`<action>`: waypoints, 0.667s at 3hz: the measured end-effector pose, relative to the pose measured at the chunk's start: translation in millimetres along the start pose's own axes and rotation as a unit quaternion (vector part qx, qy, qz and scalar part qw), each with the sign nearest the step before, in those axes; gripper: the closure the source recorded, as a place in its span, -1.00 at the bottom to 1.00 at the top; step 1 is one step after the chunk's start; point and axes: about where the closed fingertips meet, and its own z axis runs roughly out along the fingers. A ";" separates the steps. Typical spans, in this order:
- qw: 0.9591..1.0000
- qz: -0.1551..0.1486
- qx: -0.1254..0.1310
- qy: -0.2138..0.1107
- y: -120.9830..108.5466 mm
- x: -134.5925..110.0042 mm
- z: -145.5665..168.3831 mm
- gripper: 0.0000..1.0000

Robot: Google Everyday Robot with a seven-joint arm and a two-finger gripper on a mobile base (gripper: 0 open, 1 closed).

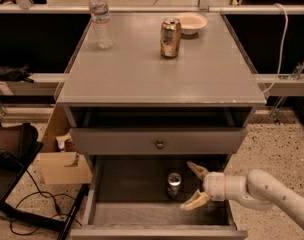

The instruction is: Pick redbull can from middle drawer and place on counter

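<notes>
The redbull can (173,185) stands upright on the dark floor of the open middle drawer (132,184), right of its middle, silver top showing. My gripper (193,185) reaches in from the right on a white arm, just right of the can. Its two tan fingers are spread open, one behind and one in front, with a small gap to the can. It holds nothing. The grey counter (142,74) is the cabinet top above.
On the counter stand a gold-copper can (170,37), a clear water bottle (101,18) and a pale bowl (191,22). A closed drawer front with a round knob (160,144) sits above the open drawer. A cardboard box (62,159) and cables lie on the floor at left.
</notes>
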 end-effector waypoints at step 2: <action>0.999 -0.013 -0.025 -0.022 5.0 4.6 45.6 -0.62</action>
